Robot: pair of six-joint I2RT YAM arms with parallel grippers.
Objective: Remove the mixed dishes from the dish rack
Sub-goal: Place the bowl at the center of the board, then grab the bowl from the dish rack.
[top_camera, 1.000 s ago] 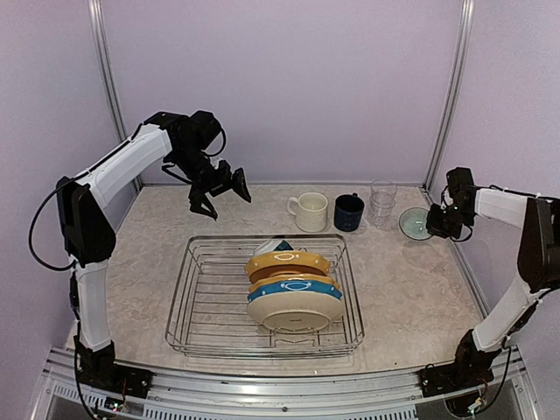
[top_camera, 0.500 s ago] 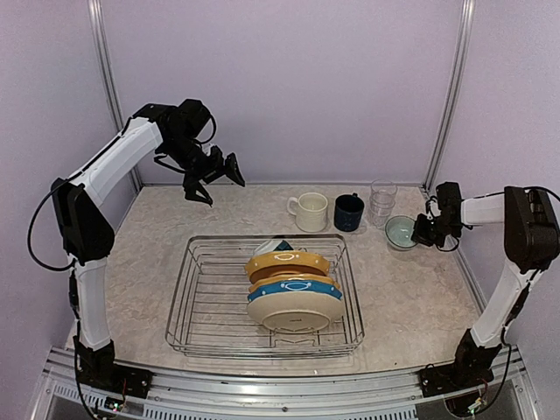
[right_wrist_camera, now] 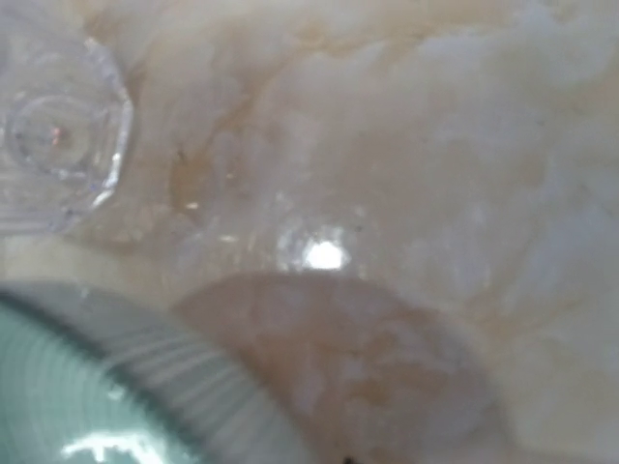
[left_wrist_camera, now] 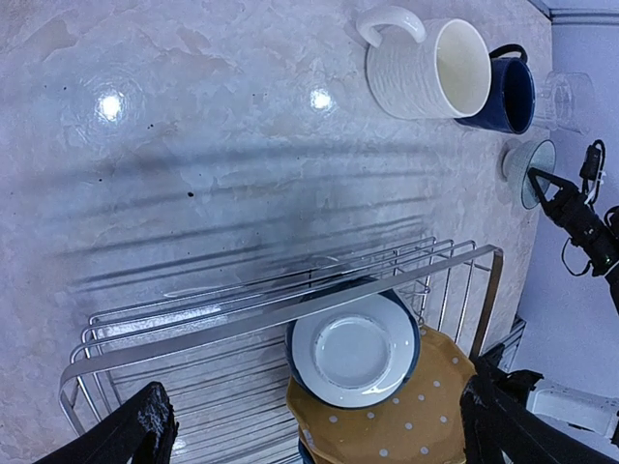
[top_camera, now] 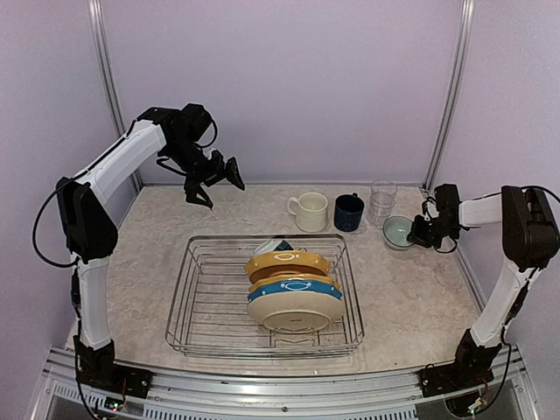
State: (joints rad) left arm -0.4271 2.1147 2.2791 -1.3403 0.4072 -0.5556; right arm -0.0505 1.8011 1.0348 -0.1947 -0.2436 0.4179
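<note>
The dish rack [top_camera: 181, 293] holds a mustard yellow plate [top_camera: 287, 261], a blue-rimmed plate [top_camera: 293, 289] and a cream plate [top_camera: 296, 311], all leaning on edge. The left wrist view looks down on the rack's back rim [left_wrist_camera: 290, 314], a white navy-rimmed dish [left_wrist_camera: 353, 350] and the dotted mustard plate [left_wrist_camera: 416, 416]. My left gripper [top_camera: 217, 184] hangs open and empty above the table behind the rack. The teal bowl [top_camera: 396, 232] sits on the table at the back right. My right gripper [top_camera: 422, 232] is at its right rim, and its grip is not visible.
A cream mug [top_camera: 310, 212], a navy mug [top_camera: 348, 213] and a clear glass tumbler [top_camera: 381, 200] stand in a row behind the rack, just left of the bowl. The right wrist view shows the tumbler [right_wrist_camera: 53, 145] and the bowl's rim [right_wrist_camera: 97, 406] very close.
My right gripper has brought the bowl left and down from a tilted hold onto the table beside the tumbler. My left arm has risen and drawn back slightly, still open.
</note>
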